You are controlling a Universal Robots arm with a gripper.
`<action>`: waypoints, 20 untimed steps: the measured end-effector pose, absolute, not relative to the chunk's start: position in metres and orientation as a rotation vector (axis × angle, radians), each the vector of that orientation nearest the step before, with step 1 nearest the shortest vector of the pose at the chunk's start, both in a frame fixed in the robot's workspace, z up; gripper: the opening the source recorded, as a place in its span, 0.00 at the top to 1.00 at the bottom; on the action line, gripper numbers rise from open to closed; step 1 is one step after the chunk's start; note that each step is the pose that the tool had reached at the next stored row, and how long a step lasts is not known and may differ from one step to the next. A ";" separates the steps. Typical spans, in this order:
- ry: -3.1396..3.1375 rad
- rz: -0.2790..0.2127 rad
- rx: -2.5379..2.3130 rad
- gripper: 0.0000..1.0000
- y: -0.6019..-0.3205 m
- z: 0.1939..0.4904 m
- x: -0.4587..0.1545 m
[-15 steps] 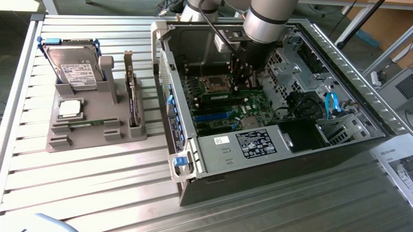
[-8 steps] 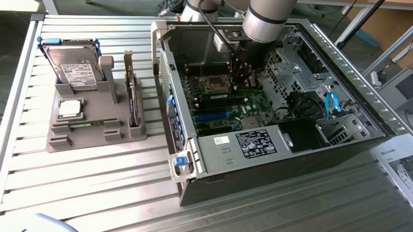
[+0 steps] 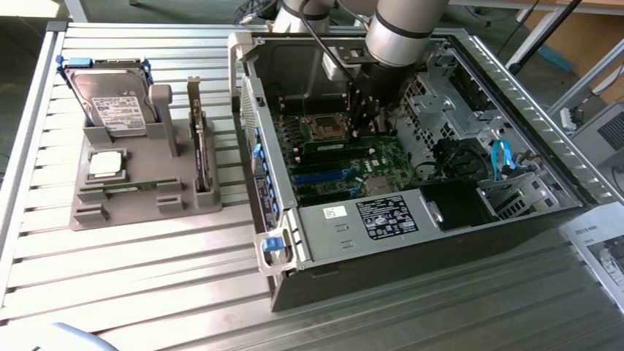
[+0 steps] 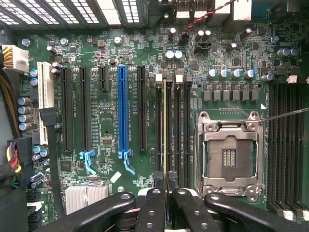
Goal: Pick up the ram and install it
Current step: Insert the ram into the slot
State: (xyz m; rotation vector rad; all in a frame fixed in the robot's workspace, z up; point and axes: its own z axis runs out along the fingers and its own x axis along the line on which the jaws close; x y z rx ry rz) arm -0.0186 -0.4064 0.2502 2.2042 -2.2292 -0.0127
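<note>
Legend: no text, brand or number can be read. White label (image 3: 119, 113) on the hard drive, far on the exterior view's left of the worktop: printed lines and a barcode-like block, illegible. Black label (image 3: 387, 217) on the power supply, near side of the open computer case: white print and small marks, illegible. White sticker (image 3: 332, 213) just left of it on the metal housing: illegible. Printed sheet (image 3: 604, 252) at the exterior view's right edge: illegible. White silkscreen lettering (image 4: 111, 121) beside the motherboard slots, wrist view: too fine to read.
</note>
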 end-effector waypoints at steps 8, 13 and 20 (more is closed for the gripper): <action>-2.229 -0.012 2.204 0.88 -0.406 0.246 -0.019; -2.229 -0.013 2.204 0.88 -0.406 0.245 -0.019; -2.229 -0.013 2.204 0.88 -0.406 0.243 -0.019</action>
